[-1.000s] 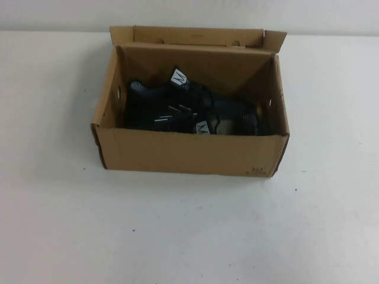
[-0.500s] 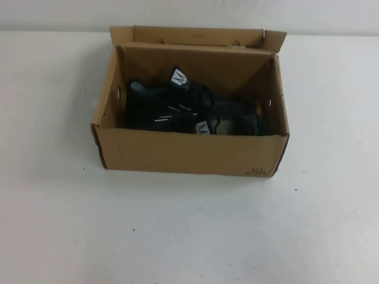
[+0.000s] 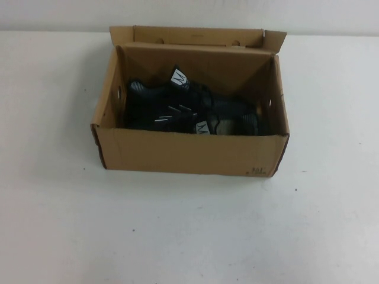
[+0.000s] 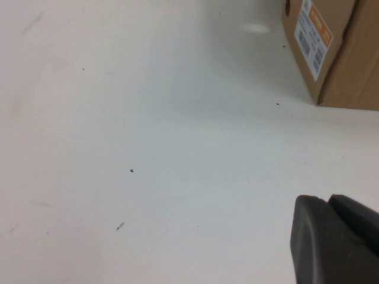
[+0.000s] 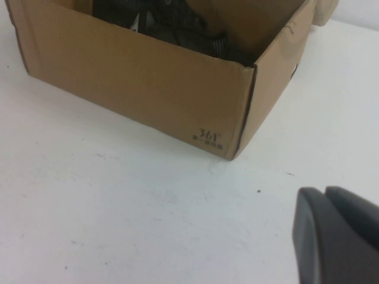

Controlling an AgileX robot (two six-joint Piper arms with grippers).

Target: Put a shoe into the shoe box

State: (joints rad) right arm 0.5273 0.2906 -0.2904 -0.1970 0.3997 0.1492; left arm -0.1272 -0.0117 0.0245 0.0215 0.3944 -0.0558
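The brown cardboard shoe box [image 3: 189, 155] stands open at the middle of the table, its flap lid up at the back. Two black sneakers lie inside. The shoe [image 3: 177, 114] with short white dashes and a white tongue tag lies nearer the front wall. Its twin [image 3: 155, 92] lies behind it. Both arms are out of the high view. My left gripper [image 4: 328, 200] is shut and empty over bare table, off the box's left end [image 4: 346, 59]. My right gripper [image 5: 324, 190] is shut and empty, near the box's front right corner [image 5: 237, 112].
The white table [image 3: 189, 236] stretches wide on all sides of the box. An orange and white label [image 4: 314, 32] is stuck on the box's left end. Small black print [image 5: 210, 137] marks the front corner.
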